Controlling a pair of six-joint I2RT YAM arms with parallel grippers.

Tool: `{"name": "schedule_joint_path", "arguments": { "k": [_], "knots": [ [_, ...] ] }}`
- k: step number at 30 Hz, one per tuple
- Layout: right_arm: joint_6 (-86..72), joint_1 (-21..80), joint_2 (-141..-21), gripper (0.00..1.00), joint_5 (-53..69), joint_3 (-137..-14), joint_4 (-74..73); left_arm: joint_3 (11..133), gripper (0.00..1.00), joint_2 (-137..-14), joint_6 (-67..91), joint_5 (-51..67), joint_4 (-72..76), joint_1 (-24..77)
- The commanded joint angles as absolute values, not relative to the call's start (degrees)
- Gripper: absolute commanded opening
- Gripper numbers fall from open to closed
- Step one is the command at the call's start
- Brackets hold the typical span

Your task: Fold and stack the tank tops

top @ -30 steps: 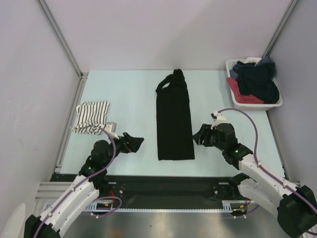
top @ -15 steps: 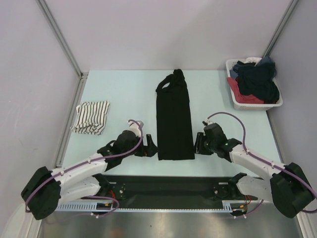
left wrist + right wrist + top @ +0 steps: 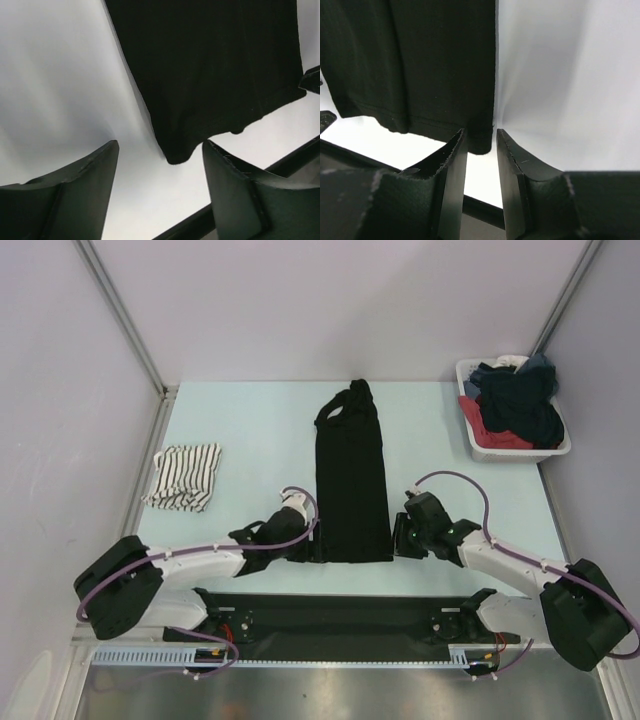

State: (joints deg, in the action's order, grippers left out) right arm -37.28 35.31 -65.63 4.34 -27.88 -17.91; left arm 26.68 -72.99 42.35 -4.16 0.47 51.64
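Your left pincer [image 3: 160, 147] is spread wide around the near left corner of the black tank top [image 3: 352, 475]. Your right pincer [image 3: 480, 132], only narrowly apart, sits at its near right corner. This top lies flat along the middle of the desk [image 3: 250, 430]; the striped tank top [image 3: 184, 477] lies near the left edge.

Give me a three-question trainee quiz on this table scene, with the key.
1. True or false: the striped top lies apart from the black top, on its left.
2. The left gripper and the right gripper are both at which part of the black top? A the straps; B the near hem corners; C the middle.
3. What stands at the far right corner of the table?
Key: 1 true; 2 B; 3 the white basket of clothes.
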Motion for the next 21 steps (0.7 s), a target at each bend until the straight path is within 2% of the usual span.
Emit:
{"name": "schedule_joint_path", "arguments": {
  "k": [1, 2, 3, 4, 11, 12, 14, 16, 21],
  "knots": [
    [-38.23, 35.68, -66.27, 0.35, 3.69, -28.13, -17.58, 29.0, 0.72, -75.05, 43.51, -4.31, 1.76, 51.86],
    [-38.41, 35.68, -66.36, 0.32, 3.87, -28.04, -17.58, 29.18, 0.67, -75.49, 43.59, -3.87, 1.93, 51.77],
    [-38.5, 35.68, -66.53, 0.31, 4.04, -28.04, -17.67, 29.53, 0.58, -76.28, 43.68, -3.52, 1.93, 51.85],
    [-38.5, 35.68, -66.53, 0.29, 3.96, -28.04, -17.67, 29.62, 0.56, -76.55, 43.94, -3.6, 1.76, 51.94],
    [-38.32, 35.86, -66.27, 0.27, 4.13, -27.86, -18.02, 28.56, 0.56, -76.64, 47.1, -4.65, 1.5, 54.93],
    [-38.32, 35.86, -66.27, 0.24, 4.39, -27.95, -18.02, 28.74, 0.55, -77.51, 47.37, -4.83, 1.32, 55.8],
    [-38.41, 35.95, -66.44, 0.24, 4.39, -27.95, -17.93, 28.74, 0.51, -78.31, 48.07, -4.92, 1.84, 56.34],
    [-38.5, 36.12, -66.36, 0.22, 4.57, -27.95, -18.02, 28.13, 0.38, -79.01, 48.34, -4.57, 2.81, 56.51],
    [-38.85, 37.0, -66.27, 0.29, 4.4, -27.77, -18.81, 27.33, 0.38, -78.93, 48.78, -5.71, 3.43, 56.51]
  ]
}}
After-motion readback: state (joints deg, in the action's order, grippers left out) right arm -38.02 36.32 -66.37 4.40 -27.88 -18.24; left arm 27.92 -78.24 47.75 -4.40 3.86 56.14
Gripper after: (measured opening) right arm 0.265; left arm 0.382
